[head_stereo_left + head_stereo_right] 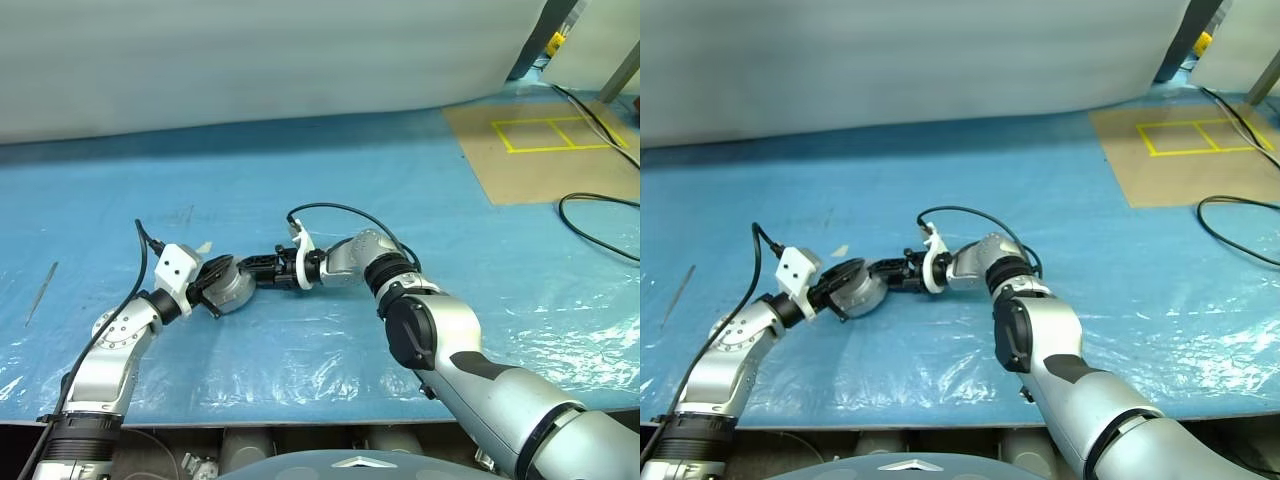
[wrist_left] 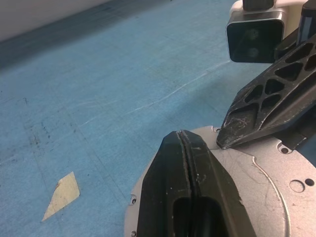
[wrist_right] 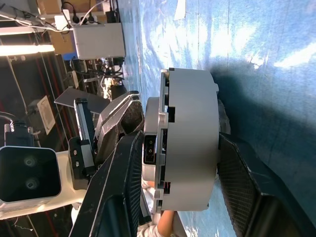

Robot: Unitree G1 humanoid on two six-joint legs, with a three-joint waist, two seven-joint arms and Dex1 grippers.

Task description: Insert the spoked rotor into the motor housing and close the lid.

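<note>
Housing (image 3: pixel 190 148) is held near-left just above the blue sheet (image 1: pixel 420 180), lid on, clamped top and bottom by my right gripper (image 3: pixel 173 187), left gripper (image 2: pixel 190 182) pinched shut on top; rigid, weighty, slick metal, I'd judge.

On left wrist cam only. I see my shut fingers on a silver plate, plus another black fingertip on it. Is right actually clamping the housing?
Observer: Yes. The right gripper has one finger on each flat face of the motor housing, lid side and base side.
Operator: Lid seated?
Observer: Side on, the lid lies flat against the cup with a dark stepped seam between them. I cannot tell if it is fully home.
Operator: How do the arms sit?
Observer: The left gripper and the right one meet at the housing from opposite sides.
Operator: Anything loose nearby?
Observer: A thin metal tool lies on the blue sheet, off to the robot's left.
</note>
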